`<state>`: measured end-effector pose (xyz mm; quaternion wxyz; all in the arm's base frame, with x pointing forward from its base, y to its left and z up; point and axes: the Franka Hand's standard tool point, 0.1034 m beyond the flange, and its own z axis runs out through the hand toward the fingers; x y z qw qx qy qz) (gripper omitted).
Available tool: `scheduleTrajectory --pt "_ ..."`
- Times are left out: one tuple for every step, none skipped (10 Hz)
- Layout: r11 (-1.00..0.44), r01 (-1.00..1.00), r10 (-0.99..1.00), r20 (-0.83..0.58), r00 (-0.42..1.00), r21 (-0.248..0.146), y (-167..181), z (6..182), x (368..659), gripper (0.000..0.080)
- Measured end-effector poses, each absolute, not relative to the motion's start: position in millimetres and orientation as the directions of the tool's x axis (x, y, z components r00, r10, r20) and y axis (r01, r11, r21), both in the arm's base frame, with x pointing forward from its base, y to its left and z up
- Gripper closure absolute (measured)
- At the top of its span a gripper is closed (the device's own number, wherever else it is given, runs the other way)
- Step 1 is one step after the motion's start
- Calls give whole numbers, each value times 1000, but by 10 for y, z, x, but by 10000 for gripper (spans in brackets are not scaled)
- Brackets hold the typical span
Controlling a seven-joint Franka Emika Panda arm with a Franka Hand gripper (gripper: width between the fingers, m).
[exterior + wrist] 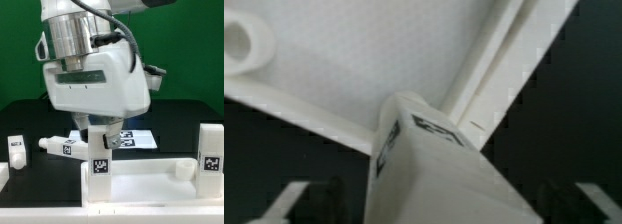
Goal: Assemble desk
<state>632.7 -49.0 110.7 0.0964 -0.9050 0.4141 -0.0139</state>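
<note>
The desk's white tabletop panel (150, 186) lies flat near the front of the table. A white leg (100, 166) with a square tag stands upright at the corner of the panel on the exterior view's left. My gripper (101, 138) hangs straight over that leg, its fingers on either side of the leg's top. In the wrist view the leg (438, 165) fills the middle, with a dark gap between it and each finger (288, 200), so the gripper (441, 198) is open. The tabletop (358, 70) lies beyond the leg.
Another tagged leg (210, 150) stands upright by the panel's end on the exterior view's right. On the exterior view's left two legs lie on the black table. The marker board (138, 139) lies behind the gripper.
</note>
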Motion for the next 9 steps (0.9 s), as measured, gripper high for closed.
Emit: scheduleTrajectory --pt "-670 -718 -724 -46 688 -187 -492 1104 6327 184" --pt "-702 -686 -693 -37 720 -189 -494 1103 6326 160" --pt "-750 -634 -642 -24 766 -190 -497 1102 6325 160" --pt "-837 -518 -528 16 849 -175 -499 1104 6337 151" --pt "-942 -305 -317 76 945 -140 -470 1093 6355 151" --pt "-978 -163 -175 94 980 -127 -466 1058 6339 150" --pt "-984 -127 -139 95 986 -122 -487 1034 6328 150" --pt "-980 -154 -166 92 982 -125 -485 1038 6331 150" --pt "-976 -176 -188 89 978 -127 -484 1037 6331 286"
